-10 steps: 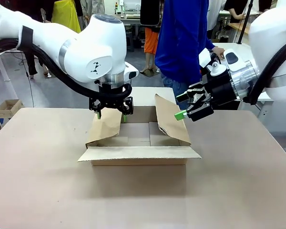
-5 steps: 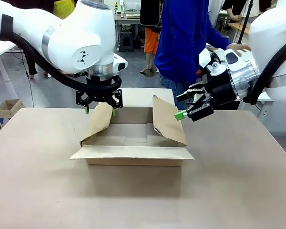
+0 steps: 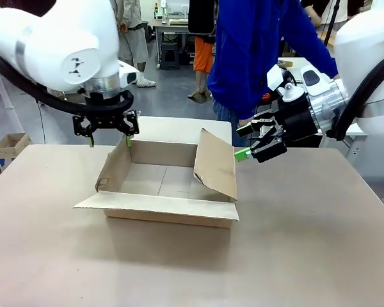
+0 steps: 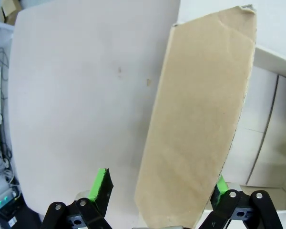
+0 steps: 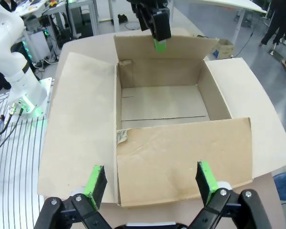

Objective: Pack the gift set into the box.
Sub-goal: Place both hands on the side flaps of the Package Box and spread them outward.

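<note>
The box [image 3: 169, 211] lies open in the middle of the table, its floor bare [image 5: 162, 102]. Its left flap [image 4: 195, 119] stands nearly upright between the fingers of my left gripper [image 3: 109, 139], which hangs open over the box's far left corner. My right gripper [image 3: 243, 142] hovers open just right of the inward-leaning right flap [image 3: 216, 163], one green fingertip close to its top edge. In the right wrist view that flap [image 5: 181, 162] lies just beyond my right gripper [image 5: 151, 182], with the left gripper [image 5: 157, 24] at the far side. The gift set is out of view.
A person in a blue top [image 3: 256, 57] stands at the far edge behind the box. A small carton [image 3: 9, 144] sits on the floor at far left. Bare tabletop [image 3: 307, 243] spreads in front of and beside the box.
My left arm has moved left, pulling the left flap outward and sliding the whole box to the left. The right gripper has stayed put.
</note>
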`<state>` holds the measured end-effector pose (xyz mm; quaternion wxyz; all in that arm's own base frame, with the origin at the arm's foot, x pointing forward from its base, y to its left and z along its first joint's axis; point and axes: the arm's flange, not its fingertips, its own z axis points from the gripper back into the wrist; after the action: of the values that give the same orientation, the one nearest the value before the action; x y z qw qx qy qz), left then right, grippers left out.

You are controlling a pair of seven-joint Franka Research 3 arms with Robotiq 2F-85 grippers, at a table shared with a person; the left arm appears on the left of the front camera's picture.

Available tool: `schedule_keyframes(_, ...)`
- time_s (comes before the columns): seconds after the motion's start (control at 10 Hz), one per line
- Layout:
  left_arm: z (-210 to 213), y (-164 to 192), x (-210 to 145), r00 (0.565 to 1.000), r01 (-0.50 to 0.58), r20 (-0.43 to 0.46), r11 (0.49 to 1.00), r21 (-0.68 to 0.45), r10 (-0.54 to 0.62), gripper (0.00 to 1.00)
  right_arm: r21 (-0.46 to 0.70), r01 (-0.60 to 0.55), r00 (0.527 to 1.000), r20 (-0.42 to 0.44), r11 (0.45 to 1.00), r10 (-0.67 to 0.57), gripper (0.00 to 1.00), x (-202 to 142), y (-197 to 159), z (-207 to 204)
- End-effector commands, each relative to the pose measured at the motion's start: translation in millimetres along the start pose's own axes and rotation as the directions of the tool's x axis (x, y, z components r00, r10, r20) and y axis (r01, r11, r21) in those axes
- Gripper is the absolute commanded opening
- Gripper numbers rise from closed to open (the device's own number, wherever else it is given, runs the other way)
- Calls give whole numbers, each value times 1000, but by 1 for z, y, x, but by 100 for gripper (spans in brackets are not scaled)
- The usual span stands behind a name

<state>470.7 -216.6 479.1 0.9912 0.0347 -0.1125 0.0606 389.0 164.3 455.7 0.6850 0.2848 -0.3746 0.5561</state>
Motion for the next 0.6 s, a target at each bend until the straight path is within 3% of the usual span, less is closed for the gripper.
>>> schedule_keyframes(0.0,5,23,-9,999,5,32,997,-79,-3,100,-4,11,999,30,1000,-11,100,3,-1,-2)
schedule_keyframes(0.5,-12,100,34,990,81,-85,948,-309,-113,100,-4,11,999,30,1000,-11,100,3,-1,-2)
